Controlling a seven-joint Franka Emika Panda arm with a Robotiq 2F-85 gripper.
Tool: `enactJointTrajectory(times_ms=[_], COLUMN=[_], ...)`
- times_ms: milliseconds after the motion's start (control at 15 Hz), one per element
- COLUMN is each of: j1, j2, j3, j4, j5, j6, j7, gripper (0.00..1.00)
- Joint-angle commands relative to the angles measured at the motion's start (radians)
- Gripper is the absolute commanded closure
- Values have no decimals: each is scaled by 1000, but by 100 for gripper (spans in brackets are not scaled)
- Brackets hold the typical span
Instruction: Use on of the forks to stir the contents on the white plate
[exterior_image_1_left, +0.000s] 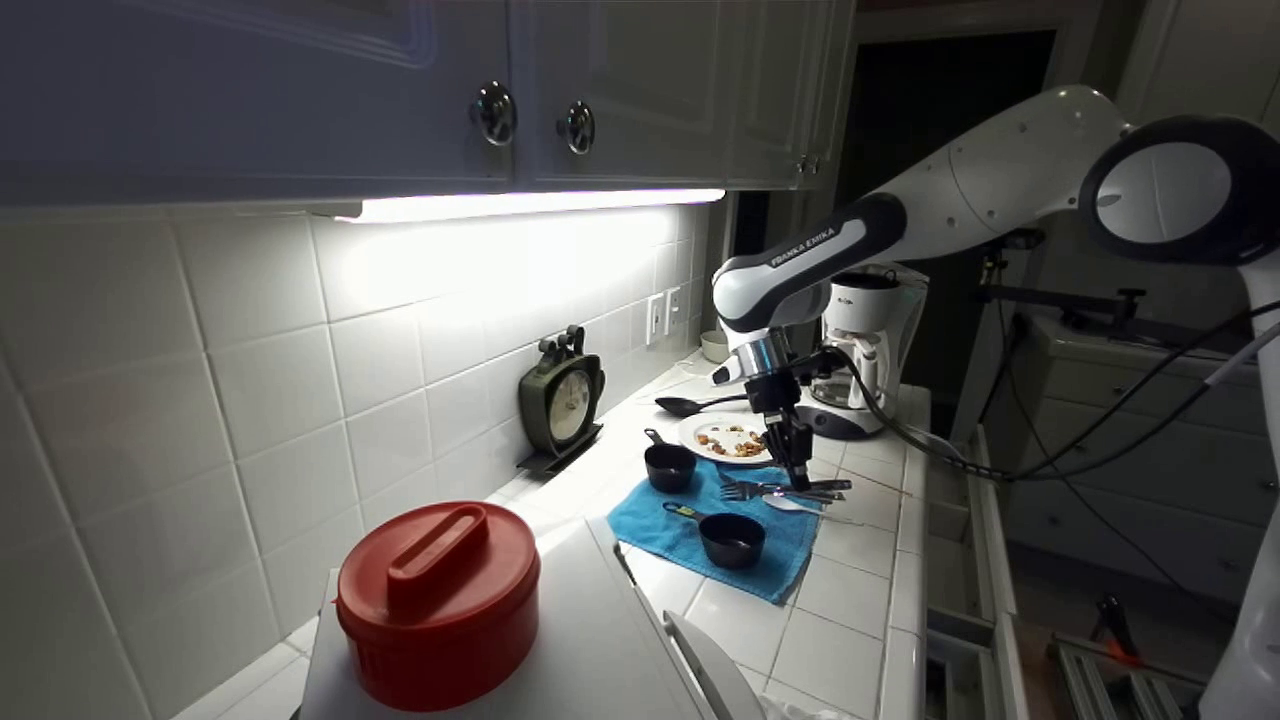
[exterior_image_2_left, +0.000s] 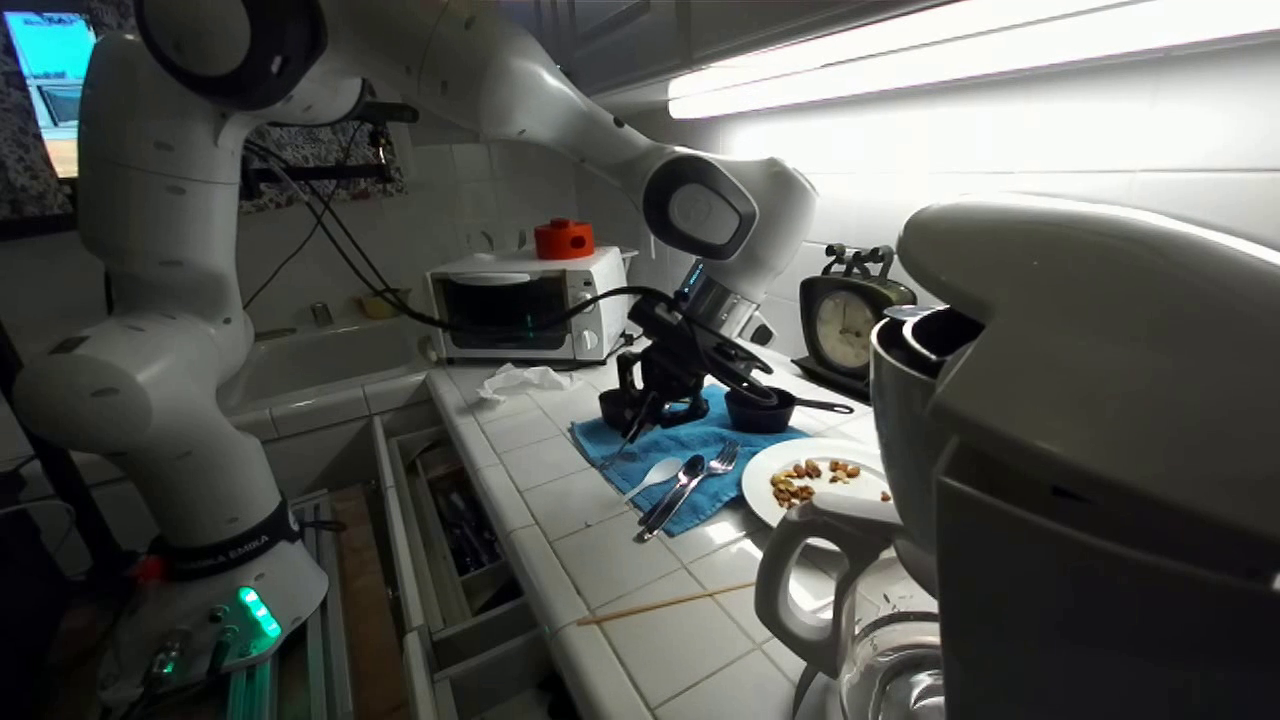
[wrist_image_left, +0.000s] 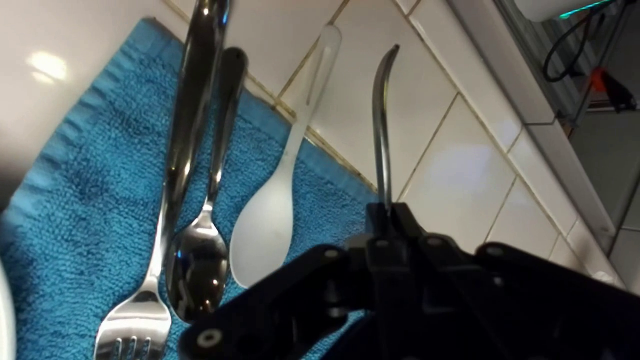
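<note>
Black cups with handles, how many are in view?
2. In an exterior view, one black cup stands at the edge of the blue towel, near the white plate; the other black cup on the towel, closer to the red container. More may be hidden.

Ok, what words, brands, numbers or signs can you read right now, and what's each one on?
"FRANKA EMIKA": on the arm, in an exterior view.
"FRANKA EMIKA": on the base, in an exterior view.
Logo on the coffee maker: too small to read.
Dial: any figures too blurred to read.
Blue marks on the arm: too small to read.
</note>
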Motion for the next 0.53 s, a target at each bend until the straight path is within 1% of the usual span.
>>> enactJointTrajectory(times_ms=[0,333,400,467], j1=[-15,-20,-20,-19], j2=[9,25,28,30], j3=[-1,0,0,0], j4=[1,6,6,7], j5=[27,15,11,9], j6=[-10,-8,-6,-5], j7=[19,30,33,37], gripper=[96,96,94,84])
